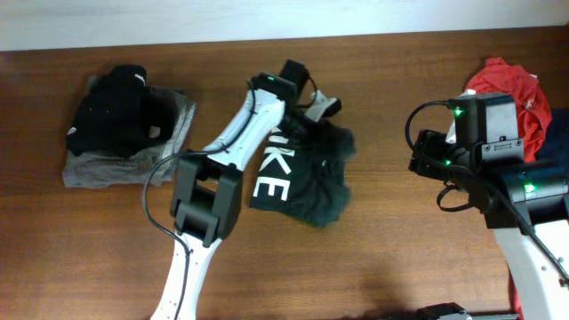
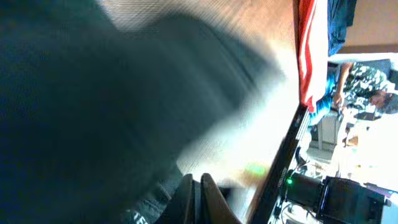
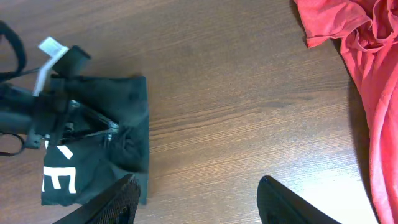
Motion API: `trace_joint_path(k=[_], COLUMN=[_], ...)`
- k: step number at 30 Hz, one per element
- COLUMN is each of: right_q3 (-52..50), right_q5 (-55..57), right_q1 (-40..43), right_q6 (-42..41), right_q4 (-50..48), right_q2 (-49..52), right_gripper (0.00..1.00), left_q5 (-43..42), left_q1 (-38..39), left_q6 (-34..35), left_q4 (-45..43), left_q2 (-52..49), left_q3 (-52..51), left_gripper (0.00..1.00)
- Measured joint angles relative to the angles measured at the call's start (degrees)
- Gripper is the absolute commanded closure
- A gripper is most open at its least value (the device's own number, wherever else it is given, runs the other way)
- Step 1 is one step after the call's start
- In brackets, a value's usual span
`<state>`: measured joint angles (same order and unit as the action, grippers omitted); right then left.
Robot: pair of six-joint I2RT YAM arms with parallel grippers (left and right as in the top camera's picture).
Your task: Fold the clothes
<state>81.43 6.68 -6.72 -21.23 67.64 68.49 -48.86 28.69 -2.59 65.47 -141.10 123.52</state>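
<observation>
The clothes here are chiefly a dark T-shirt (image 1: 298,178) with white letters, lying bunched at the table's middle. My left gripper (image 1: 317,103) sits at the shirt's far edge. Its fingers (image 2: 198,198) are pressed together on a fold of the dark fabric (image 2: 93,106), which covers about the left half of that blurred view. The right wrist view shows the shirt (image 3: 118,118) with the left gripper (image 3: 93,127) buried in its cloth. My right gripper (image 3: 199,202) hangs open over bare wood to the shirt's right, holding nothing. In the overhead view it (image 1: 425,153) is well apart from the shirt.
A pile of black and grey garments (image 1: 124,124) lies at the far left. A red garment (image 1: 520,89) lies at the right edge behind the right arm, also in the right wrist view (image 3: 367,74). Bare wood (image 1: 382,222) separates the shirt from the right arm.
</observation>
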Motion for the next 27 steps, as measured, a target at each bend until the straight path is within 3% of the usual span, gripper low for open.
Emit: trace_joint_path(k=[3, 7, 13, 16, 19, 20, 22, 27], right_q3=[0.0, 0.0, 0.0, 0.0, 0.0, 0.0, -0.1, 0.0], right_q5=[0.0, -1.0, -12.4, -19.9, -24.2, -25.1, -27.6, -30.4], right_q1=[0.0, 0.0, 0.0, 0.0, 0.0, 0.0, 0.0, 0.1], right_q6=[-0.1, 0.5, 7.2, 10.1, 11.4, 11.1, 11.0, 8.7], right_q4=[0.0, 0.0, -1.8, -6.1, -14.0, -15.7, -21.5, -31.9], right_q2=[0.0, 0.9, 10.6, 20.0, 28.7, 30.3, 33.9, 44.4], right_gripper=[0.27, 0.27, 0.28, 0.43, 0.79, 0.84, 0.9, 0.92], left_q5=[0.0, 1.8, 6.8, 11.1, 15.8, 16.6, 18.2, 21.7], left_q1=[0.9, -1.9, -13.6, -17.0, -17.0, -16.6, -15.5, -11.6], left_q6=[0.0, 0.0, -0.6, -1.3, -3.0, -3.6, -4.7, -6.1], left_q4=[1.5, 7.6, 15.7, 21.5, 26.7, 27.5, 29.0, 28.8], left_q2=[0.0, 0.0, 0.1, 0.1, 0.1, 0.1, 0.1, 0.1], left_q3=[0.4, 5.7, 18.0, 18.8, 18.7, 18.7, 18.0, 12.5], left_gripper=[0.89, 0.82, 0.64, 0.6, 0.6, 0.6, 0.6, 0.6])
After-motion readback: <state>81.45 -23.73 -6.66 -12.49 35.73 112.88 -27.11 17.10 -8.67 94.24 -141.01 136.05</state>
